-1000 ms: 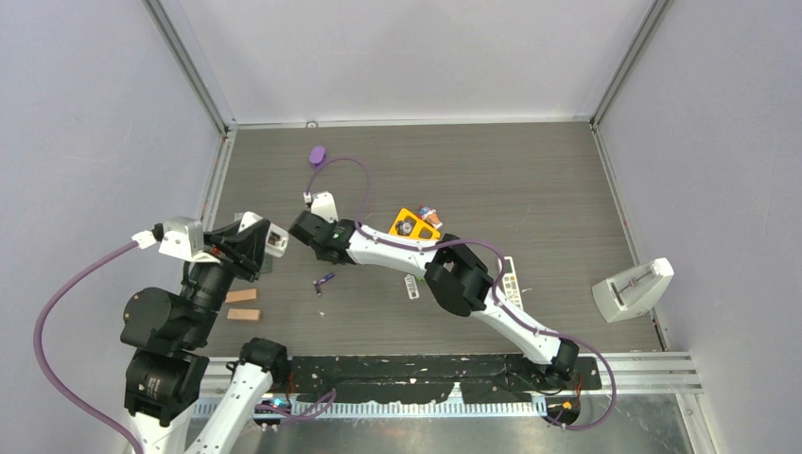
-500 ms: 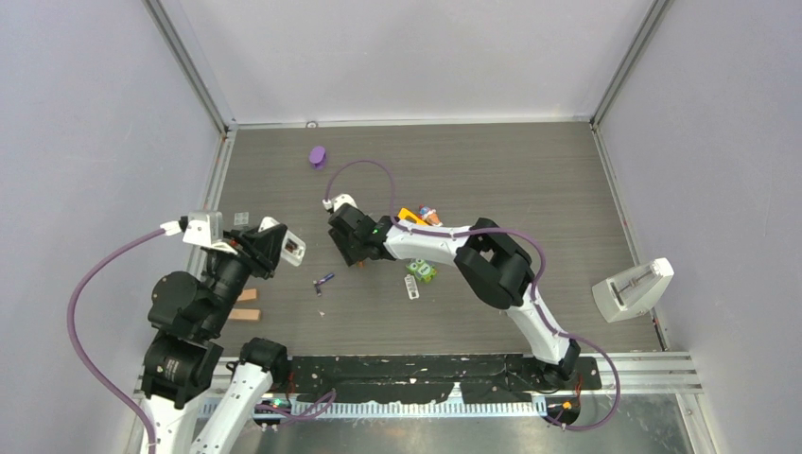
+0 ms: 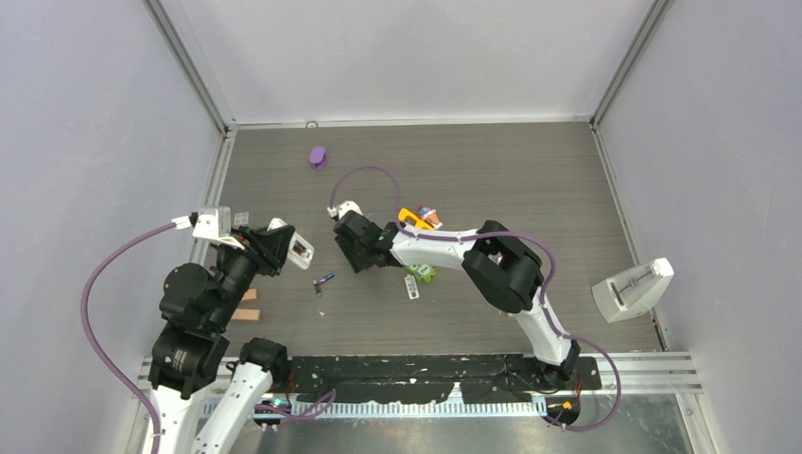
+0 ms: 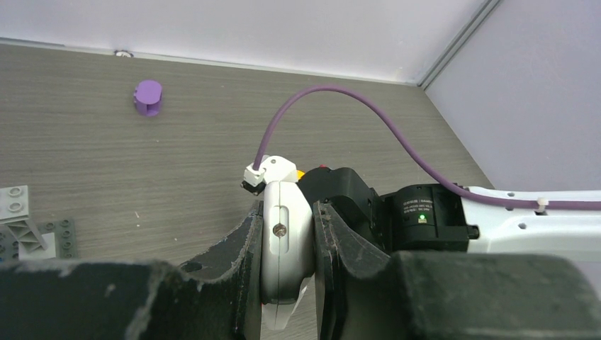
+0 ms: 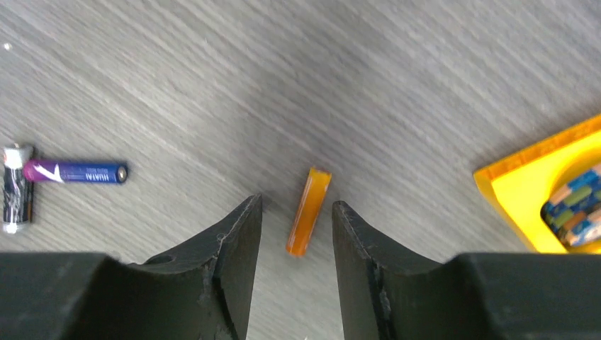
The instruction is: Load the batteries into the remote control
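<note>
My left gripper [image 4: 287, 212] is shut on the white remote control [image 4: 285, 248], held edge-up above the table; both also show in the top view, the gripper [image 3: 280, 248] and the remote [image 3: 301, 251]. My right gripper [image 5: 296, 204] is open, low over the table, with its jaws on either side of the orange battery [image 5: 309, 211], which lies on the wood untouched. The purple battery [image 5: 74, 172] and a dark battery [image 5: 15, 188] lie to its left. In the top view the right gripper [image 3: 352, 248] is just right of the purple battery [image 3: 324, 280].
A yellow tray [image 5: 546, 191] holds a patterned piece. A green toy block [image 3: 422, 272] and a small white piece [image 3: 411, 288] lie under the right arm. There is a purple cap [image 3: 318, 156] at the back, two wooden blocks [image 3: 246, 305] at the left, and a white stand [image 3: 632, 288] at the right.
My left arm has swung right with the remote. My right gripper has moved right and nearer, over the orange battery, and its arm has uncovered the green block.
</note>
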### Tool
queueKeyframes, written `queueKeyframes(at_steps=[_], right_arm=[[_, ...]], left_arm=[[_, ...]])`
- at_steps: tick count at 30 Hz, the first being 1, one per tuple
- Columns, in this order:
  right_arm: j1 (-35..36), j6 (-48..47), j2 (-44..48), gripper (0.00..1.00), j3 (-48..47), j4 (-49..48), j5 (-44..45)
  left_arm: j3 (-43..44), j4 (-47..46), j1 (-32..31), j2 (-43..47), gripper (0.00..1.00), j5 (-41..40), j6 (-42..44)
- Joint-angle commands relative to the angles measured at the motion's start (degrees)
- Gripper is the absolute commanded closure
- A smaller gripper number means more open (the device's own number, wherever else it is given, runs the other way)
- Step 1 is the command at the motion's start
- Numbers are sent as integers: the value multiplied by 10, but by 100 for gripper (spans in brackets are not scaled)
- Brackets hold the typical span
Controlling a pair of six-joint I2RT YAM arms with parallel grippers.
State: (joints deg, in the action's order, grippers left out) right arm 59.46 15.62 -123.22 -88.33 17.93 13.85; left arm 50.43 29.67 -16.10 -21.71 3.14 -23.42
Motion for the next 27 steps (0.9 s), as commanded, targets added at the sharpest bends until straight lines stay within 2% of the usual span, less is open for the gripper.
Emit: queueKeyframes(at_steps=[1, 6, 16, 18, 20, 21, 22, 27], right_arm=[[6, 18, 19, 55, 57, 58, 23], [7, 19, 18, 67, 75, 45, 16], [5, 29, -20, 73, 44, 45, 49], [5, 33, -20, 78, 47, 44, 56], [4, 34, -17, 88, 52, 43, 62], [4, 34, -11, 93, 58, 40, 65], [3, 35, -1, 94, 63, 38, 66], [-12, 36, 79, 95, 134, -4, 55]], left_arm=[[-12, -45, 2, -4, 100, 14, -15], [-21, -45, 2, -4, 100, 15, -20], [-26, -37, 2, -5, 100, 10, -25], [-26, -37, 2, -5, 100, 10, -27], [-28, -37, 2, -6, 100, 11, -28], [-30, -37, 2, -7, 100, 11, -29], [-31, -38, 1, -8, 100, 12, -31], [-44, -42, 2, -18, 100, 20, -45]])
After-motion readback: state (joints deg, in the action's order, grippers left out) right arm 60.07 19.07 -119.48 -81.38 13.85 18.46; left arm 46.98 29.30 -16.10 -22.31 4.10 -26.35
